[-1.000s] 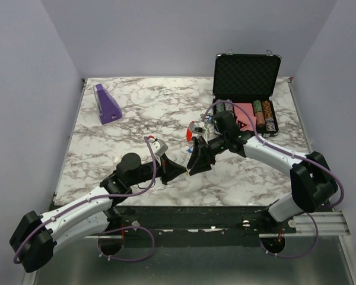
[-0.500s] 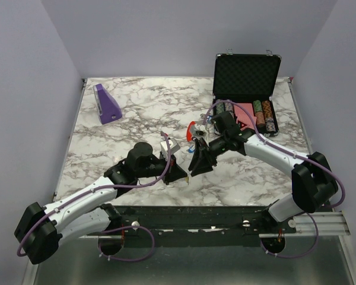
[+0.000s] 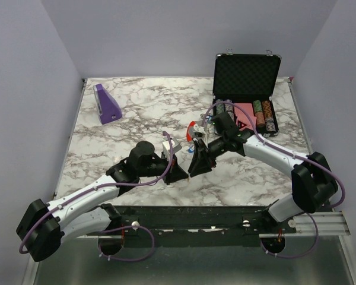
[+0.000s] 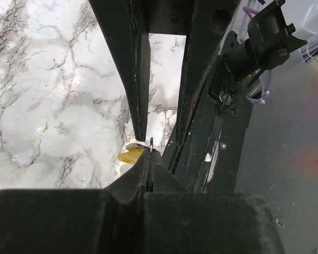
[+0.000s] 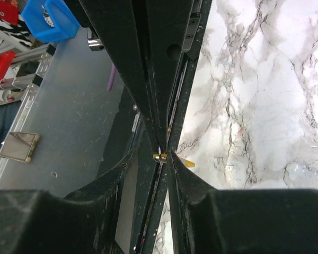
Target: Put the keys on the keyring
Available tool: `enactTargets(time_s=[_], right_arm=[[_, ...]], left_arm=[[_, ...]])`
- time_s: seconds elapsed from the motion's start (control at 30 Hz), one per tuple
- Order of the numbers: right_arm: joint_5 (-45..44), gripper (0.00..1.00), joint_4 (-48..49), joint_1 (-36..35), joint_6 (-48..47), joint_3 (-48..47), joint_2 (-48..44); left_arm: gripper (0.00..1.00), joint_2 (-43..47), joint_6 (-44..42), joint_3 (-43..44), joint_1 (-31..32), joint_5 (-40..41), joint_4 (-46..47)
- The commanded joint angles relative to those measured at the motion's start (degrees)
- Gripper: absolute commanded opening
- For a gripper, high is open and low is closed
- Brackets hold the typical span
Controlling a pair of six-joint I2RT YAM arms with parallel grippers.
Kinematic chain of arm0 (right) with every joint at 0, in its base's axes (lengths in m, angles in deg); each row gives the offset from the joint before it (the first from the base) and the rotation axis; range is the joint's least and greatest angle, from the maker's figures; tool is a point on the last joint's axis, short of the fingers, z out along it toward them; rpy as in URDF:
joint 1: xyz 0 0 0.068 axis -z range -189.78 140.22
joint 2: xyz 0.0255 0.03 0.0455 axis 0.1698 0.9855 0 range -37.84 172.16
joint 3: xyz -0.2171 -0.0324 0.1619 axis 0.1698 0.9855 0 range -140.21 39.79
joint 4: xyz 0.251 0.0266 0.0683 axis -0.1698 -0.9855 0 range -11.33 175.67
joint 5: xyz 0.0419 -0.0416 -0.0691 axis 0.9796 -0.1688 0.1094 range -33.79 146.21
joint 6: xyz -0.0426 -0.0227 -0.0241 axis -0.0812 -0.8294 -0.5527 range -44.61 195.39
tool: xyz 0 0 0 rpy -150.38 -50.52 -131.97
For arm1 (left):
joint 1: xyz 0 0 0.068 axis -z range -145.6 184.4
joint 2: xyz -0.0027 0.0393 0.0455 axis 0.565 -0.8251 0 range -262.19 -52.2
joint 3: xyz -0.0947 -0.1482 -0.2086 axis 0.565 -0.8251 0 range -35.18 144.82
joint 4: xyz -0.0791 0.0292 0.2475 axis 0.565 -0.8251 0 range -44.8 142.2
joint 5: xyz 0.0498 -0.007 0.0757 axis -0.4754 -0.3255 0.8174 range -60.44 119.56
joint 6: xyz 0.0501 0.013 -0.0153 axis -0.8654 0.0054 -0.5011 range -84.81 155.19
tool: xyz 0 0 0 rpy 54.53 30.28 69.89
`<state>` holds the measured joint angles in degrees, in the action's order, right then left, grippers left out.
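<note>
My left pincer [image 4: 148, 160] is clamped on the small yellow-headed metal key [image 4: 128, 156]. My right pincer [image 5: 161, 155] brackets the same key; I cannot tell if it grips. The small metal keyring is at the gripper tips with the key; I cannot tell if threading has started.

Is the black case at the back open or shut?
Open. The case has its lid upright, foam lining exposed, and chips showing in the base.

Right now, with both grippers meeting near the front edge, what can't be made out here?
Top view: the yellow key is too small and hidden among the gripper tips.
Right wrist view: whether the right gripper grips the key; crowded fingers hide it.
Top view: the keyring sits between the gripper tips; its thin ring is too small.
</note>
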<state>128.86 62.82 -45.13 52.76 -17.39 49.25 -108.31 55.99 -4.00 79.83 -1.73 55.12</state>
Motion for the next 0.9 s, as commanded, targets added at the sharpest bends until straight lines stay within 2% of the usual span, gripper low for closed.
enactTargets(time_s=[0.0, 0.33, 0.57, 0.63, 0.77, 0.87], right_arm=[[-1.54, 0.36, -0.79, -0.86, -1.36, -0.64, -0.34], [-3.56, 0.27, -3.51, -1.82, -4.08, -1.43, 0.27], [-4.0, 0.26, -4.13, -2.35, -4.7, -1.7, 0.54], [-3.82, 0.21, -4.22, -2.35, -4.7, -1.87, 0.62], [-3.74, 0.01, -6.15, -2.7, -6.19, -2.66, 1.06], [-3.56, 0.01, -6.5, -2.7, -6.37, -2.93, 1.07]], left_arm=[[0.0, -0.48, 0.74, 0.55, -0.34, -1.93, 1.65], [0.0, -0.31, 0.82, 0.37, -0.87, -2.37, 1.48], [0.0, -0.83, 0.82, 0.46, -1.04, -2.9, 1.12], [0.0, -1.01, 0.74, 0.55, -1.04, -3.25, 1.04], [0.0, -1.45, 0.74, 0.9, -1.13, -3.25, 0.69], [0.0, -1.1, 0.74, 1.08, -1.31, -2.64, 0.16]])
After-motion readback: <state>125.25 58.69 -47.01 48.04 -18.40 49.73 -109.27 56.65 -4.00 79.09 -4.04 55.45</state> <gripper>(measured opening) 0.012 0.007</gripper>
